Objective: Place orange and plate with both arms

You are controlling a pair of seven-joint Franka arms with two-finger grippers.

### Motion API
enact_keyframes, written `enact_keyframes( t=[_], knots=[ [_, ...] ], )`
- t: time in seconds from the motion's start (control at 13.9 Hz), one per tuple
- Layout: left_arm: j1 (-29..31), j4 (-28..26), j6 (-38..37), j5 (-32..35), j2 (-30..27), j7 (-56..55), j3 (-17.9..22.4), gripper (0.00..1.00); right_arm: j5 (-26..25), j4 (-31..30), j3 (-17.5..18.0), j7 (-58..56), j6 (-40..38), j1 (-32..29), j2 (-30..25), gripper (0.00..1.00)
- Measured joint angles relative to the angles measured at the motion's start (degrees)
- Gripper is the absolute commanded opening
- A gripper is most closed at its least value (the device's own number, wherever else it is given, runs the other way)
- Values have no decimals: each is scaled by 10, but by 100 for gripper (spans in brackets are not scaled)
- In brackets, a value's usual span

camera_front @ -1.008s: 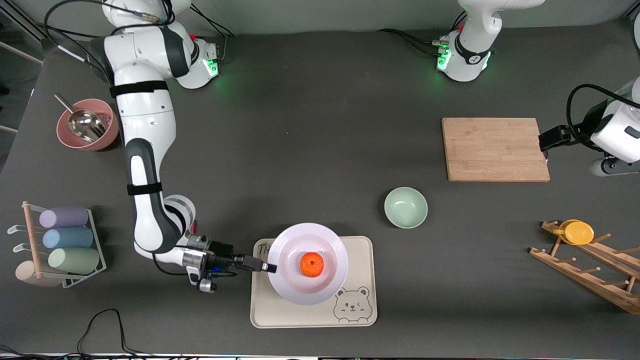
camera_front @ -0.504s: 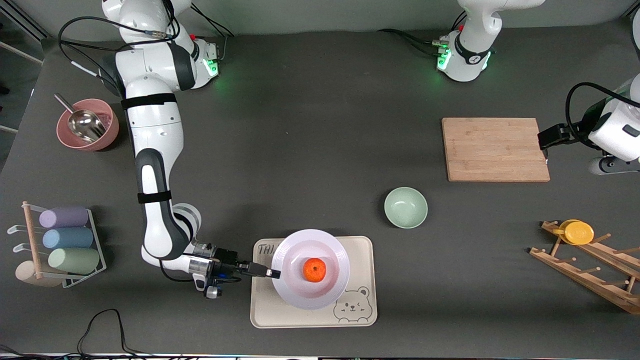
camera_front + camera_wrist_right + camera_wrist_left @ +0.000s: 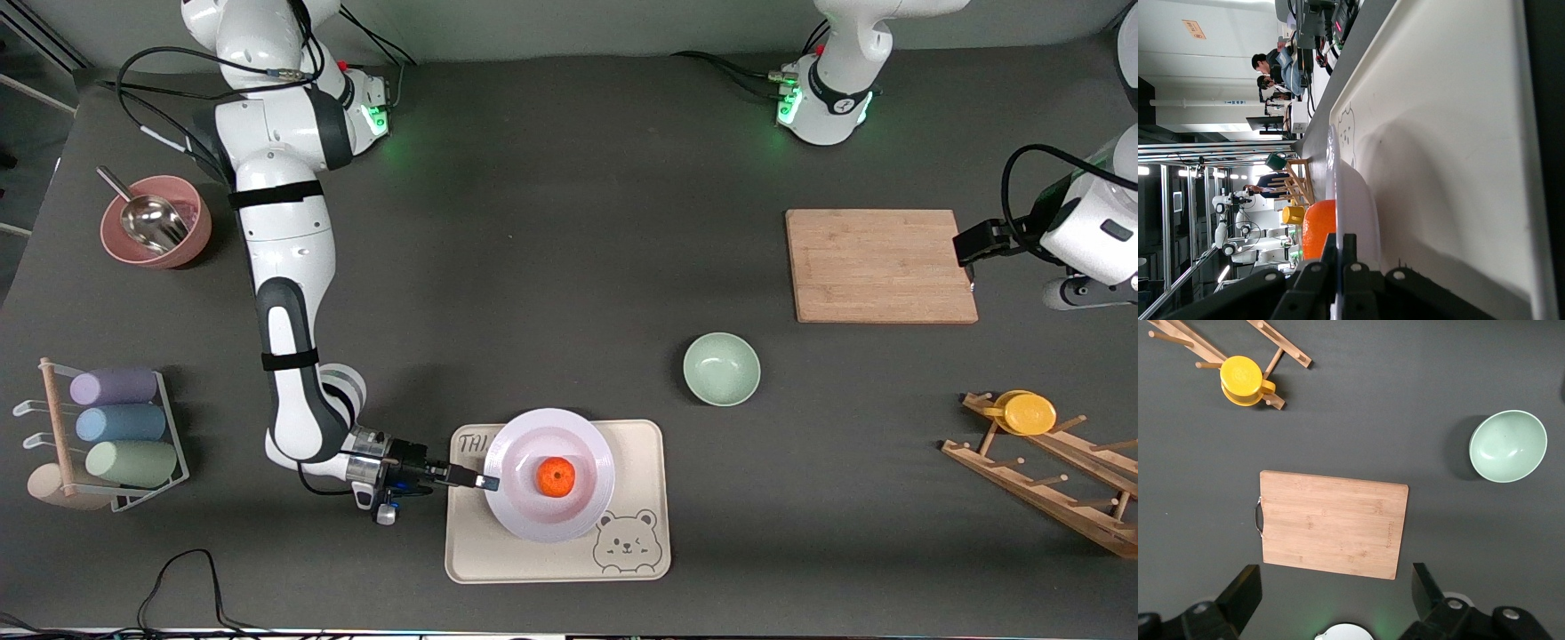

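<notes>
The orange sits in the middle of the pale plate. The plate is level over the cream bear-print tray; I cannot tell whether it touches the tray. My right gripper is shut on the plate's rim at the edge toward the right arm's end of the table. In the right wrist view, the fingers pinch the thin rim of the plate, with the orange just past them and the tray alongside. My left gripper waits open and empty, high up by the wooden cutting board.
A mint-green bowl stands between the tray and the cutting board. A wooden peg rack with a yellow cup is at the left arm's end. A pink bowl with a metal scoop and a rack of cups are at the right arm's end.
The right arm has lowered the plate with the orange toward the tray, and its elbow has shifted toward the table's middle. The left arm has barely moved.
</notes>
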Motion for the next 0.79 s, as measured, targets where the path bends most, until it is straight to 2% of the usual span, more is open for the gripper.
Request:
enact_keyframes(
  t=[0.07, 0.22, 0.29, 0.58, 0.79],
  knots=[
    [0, 1, 0, 0, 0, 0, 0, 100, 0, 0, 0, 0, 0, 0, 1, 39],
    [0, 2, -2, 0, 0, 0, 0, 100, 0, 0, 0, 0, 0, 0, 1, 60],
    [0, 3, -3, 0, 0, 0, 0, 100, 0, 0, 0, 0, 0, 0, 1, 65],
    [0, 3, -10, 0, 0, 0, 0, 100, -5, 4, 0, 2, 0, 0, 1, 67],
    [0, 3, -11, 0, 0, 0, 0, 100, -55, 13, 0, 55, 7, -2, -3, 67]
  ],
)
